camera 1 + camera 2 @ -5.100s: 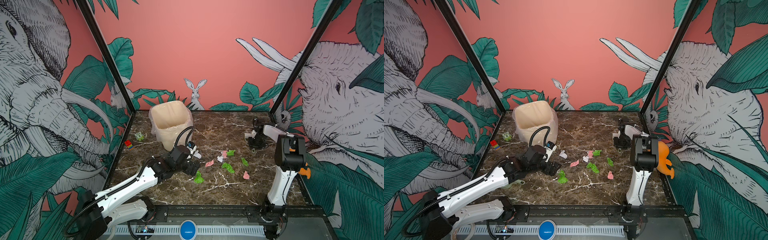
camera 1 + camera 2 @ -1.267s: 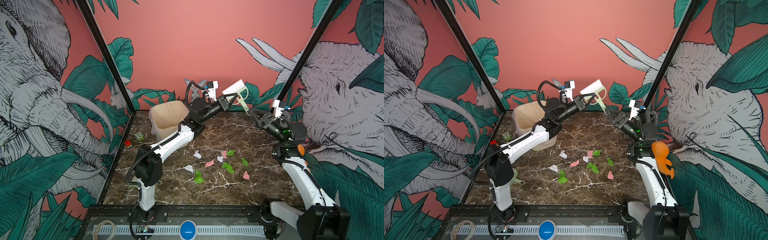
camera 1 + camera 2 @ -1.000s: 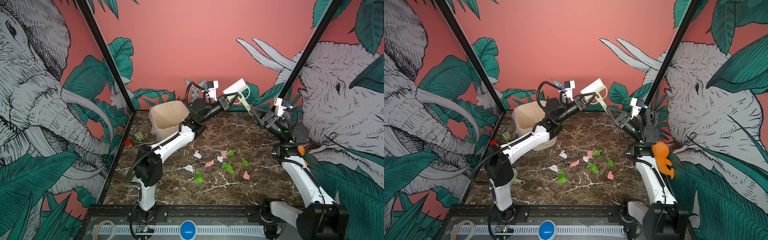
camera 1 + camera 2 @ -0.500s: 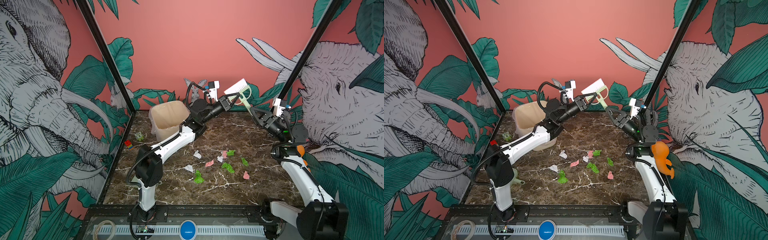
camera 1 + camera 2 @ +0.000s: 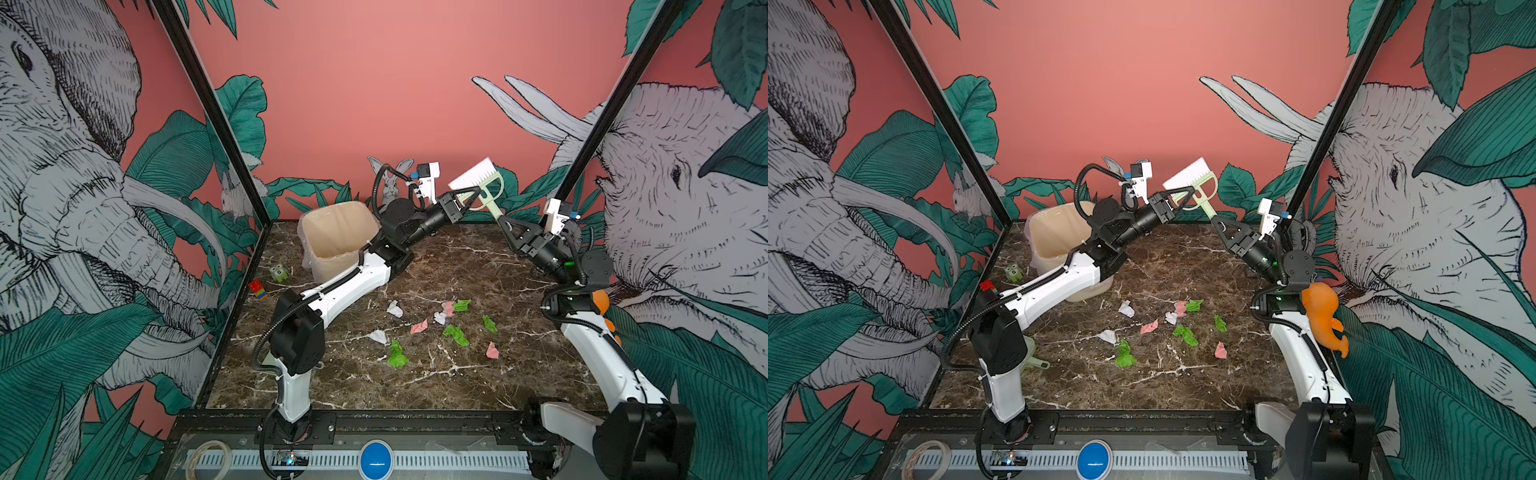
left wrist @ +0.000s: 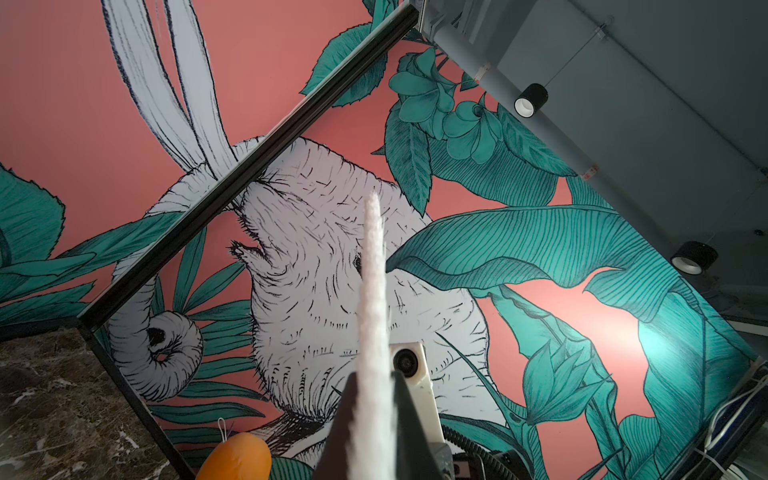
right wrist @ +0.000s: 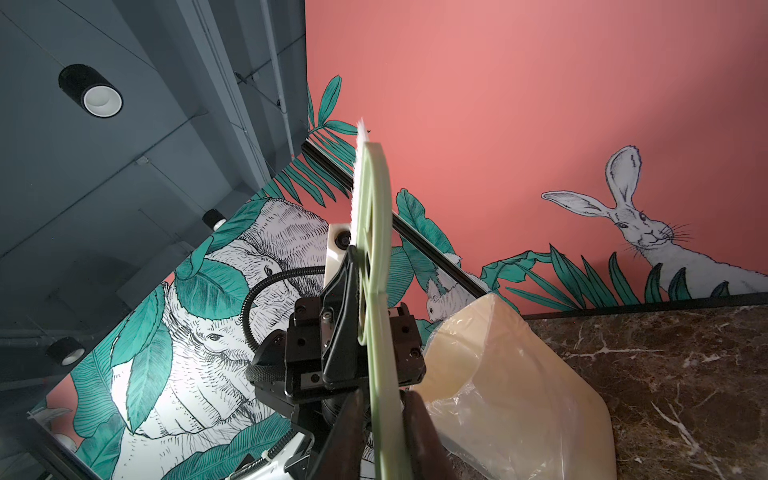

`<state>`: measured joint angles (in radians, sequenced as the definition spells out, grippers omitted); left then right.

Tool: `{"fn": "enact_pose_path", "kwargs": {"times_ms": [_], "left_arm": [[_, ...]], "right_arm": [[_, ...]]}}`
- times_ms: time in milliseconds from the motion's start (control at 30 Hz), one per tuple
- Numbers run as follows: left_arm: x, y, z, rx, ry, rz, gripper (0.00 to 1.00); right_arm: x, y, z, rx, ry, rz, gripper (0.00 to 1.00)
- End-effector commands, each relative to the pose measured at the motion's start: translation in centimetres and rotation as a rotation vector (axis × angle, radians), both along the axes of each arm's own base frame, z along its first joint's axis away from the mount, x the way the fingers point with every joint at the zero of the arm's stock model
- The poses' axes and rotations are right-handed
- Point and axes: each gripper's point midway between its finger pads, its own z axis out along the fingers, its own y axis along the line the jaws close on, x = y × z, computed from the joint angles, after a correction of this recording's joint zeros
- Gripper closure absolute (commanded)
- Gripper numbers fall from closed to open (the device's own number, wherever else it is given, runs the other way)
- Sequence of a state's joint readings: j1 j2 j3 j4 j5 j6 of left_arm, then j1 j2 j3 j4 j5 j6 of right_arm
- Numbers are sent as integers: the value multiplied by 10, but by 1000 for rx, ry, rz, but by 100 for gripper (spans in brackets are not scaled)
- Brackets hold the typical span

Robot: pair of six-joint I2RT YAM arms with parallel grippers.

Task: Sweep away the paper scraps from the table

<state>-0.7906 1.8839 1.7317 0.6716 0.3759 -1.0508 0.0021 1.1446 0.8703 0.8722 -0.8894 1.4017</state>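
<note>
My left gripper [image 5: 473, 192] is clamping the brush [image 5: 476, 174] by its bristles, presenting the handle [image 7: 380, 332] to my right gripper [image 5: 500, 218]. Those jaws are straddling it; I cannot tell whether they are pinching.

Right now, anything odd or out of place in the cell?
Yes: the pale green plastic hand brush with white bristles hangs in the air by the back wall, not sweeping. The left gripper clamps its bristle end, an odd hold; the right gripper flanks the handle tip, grip unclear. Coloured paper scraps lie unswept on the marble table.

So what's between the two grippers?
The brush: the left gripper clamps its head, and the handle reaches the right gripper. This is clear in both top views.
</note>
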Motion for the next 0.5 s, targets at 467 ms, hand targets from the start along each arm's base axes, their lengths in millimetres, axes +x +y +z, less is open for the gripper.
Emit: {"fn": "enact_pose_path", "kwargs": {"times_ms": [467], "left_arm": [[-13, 12, 16, 12, -34, 23, 100]], "right_arm": [[-10, 0, 15, 6, -43, -6, 100]]}}
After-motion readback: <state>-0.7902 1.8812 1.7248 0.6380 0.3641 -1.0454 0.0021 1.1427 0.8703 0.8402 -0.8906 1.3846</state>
